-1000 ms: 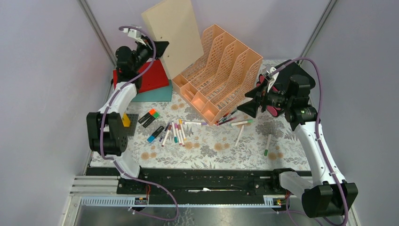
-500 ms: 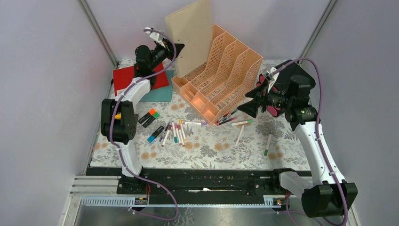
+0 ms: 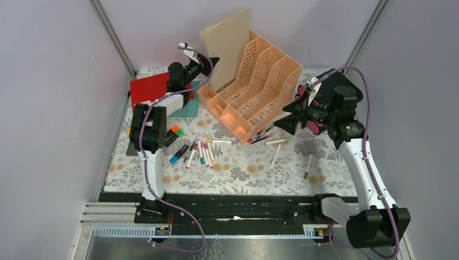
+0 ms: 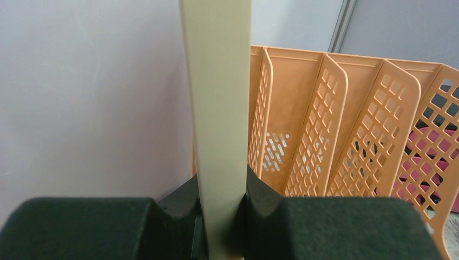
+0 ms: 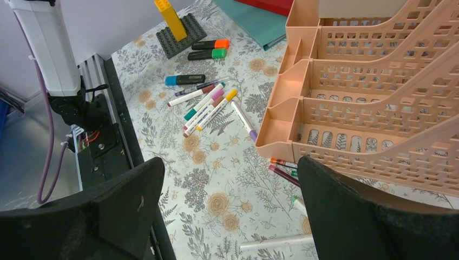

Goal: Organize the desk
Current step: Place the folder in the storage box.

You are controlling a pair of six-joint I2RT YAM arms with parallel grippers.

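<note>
The flat rectangular desk (image 3: 243,173), draped in whitish leaf-and-flower cloth, spreads beneath the peach perforated plastic file rack (image 3: 260,81). Just beside the rack's left wall, the left gripper (image 4: 219,216) pinches a smooth, flat beige folder (image 3: 227,40) upright. The right gripper (image 3: 286,123) gapes empty near the rack's right corner, and slim marker pens (image 3: 201,151) lie scattered before the rack.

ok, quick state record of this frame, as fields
left gripper: shut on tall beige flat folder, held upright
folder position: far-left end of peach plastic slotted file rack; seated or not, cannot tell
right gripper: open, empty, beside rack
desk: floral cloth top, loose marker pens scattered
back left: red flat folder lying on teal flat folder
</note>
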